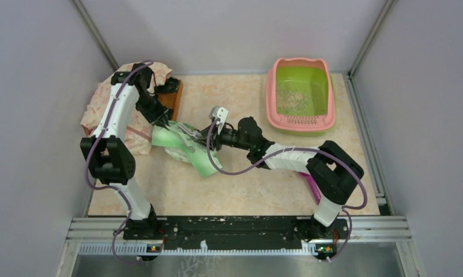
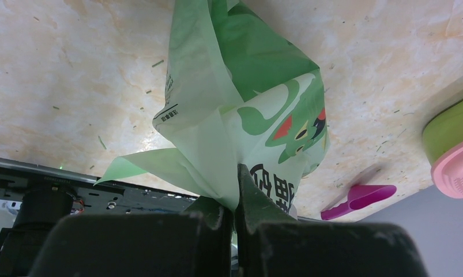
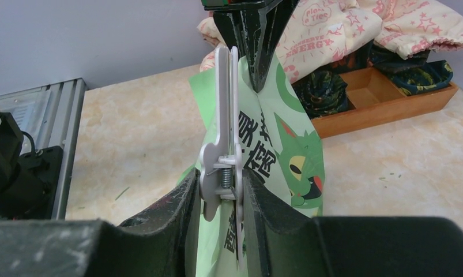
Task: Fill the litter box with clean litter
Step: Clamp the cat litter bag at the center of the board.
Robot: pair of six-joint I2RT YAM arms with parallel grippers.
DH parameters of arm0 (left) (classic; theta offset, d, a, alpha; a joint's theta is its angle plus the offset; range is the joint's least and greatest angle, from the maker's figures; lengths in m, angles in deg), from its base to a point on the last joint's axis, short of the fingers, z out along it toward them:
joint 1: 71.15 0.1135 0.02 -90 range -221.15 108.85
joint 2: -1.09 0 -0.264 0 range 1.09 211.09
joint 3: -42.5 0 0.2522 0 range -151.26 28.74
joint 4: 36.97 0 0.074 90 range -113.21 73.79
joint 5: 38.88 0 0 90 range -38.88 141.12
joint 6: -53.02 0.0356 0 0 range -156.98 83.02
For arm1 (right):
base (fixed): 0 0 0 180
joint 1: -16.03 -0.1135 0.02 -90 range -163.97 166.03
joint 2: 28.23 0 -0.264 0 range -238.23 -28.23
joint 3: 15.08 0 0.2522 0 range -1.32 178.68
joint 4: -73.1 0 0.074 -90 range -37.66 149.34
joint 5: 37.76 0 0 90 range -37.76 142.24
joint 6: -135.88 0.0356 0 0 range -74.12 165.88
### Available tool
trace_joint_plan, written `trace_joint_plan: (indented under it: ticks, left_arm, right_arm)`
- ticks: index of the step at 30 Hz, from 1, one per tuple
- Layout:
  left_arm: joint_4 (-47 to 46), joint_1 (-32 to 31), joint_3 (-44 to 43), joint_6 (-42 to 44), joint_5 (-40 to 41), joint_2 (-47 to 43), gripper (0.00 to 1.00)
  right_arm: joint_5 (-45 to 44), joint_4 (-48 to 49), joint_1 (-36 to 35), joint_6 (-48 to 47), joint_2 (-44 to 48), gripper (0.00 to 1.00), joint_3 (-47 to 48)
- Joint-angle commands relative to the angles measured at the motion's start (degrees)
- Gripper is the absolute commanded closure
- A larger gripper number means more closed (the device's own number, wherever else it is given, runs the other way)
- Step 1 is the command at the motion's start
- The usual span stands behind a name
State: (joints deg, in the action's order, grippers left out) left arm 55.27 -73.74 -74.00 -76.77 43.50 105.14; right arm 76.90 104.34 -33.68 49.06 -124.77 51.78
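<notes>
Litter box (image 1: 271, 95): pink rim, lime-green basin, lying flat and upright at the far right.
Clean litter (image 1: 290, 101): thin pale patch inside the basin.

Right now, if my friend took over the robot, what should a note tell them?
Left tool: shut on the top of the green bag.
Right tool: closed around the white clip on the bag.
Litter box: far right of the table, with only a thin patch of litter inside.
Purple scoop: on the table near the right arm's base.
Done: both arms have hold of the bag.
Left: take the clip off, open the bag, pour litter into the box.
</notes>
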Motion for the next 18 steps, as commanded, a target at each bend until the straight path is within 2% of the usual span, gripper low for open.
trace_joint_plan:
  ticks: [1,6,18]
  left_arm:
    - [0.4,0.0,-2.2,0.9,-1.6,-1.0,1.00]
    - [0.5,0.0,-2.4,1.2,-1.5,-1.3,1.00]
    - [1.3,0.0,-3.2,1.8,-0.7,-1.5,1.00]
  right_arm:
    - [0.5,-3.3,0.1,-0.5,-0.6,0.88,4.4]
    - [0.0,-16.9,0.1,-2.9,-0.6,1.00,9.9]
    - [5.8,-51.1,1.4,-12.3,-3.2,1.00,27.2]
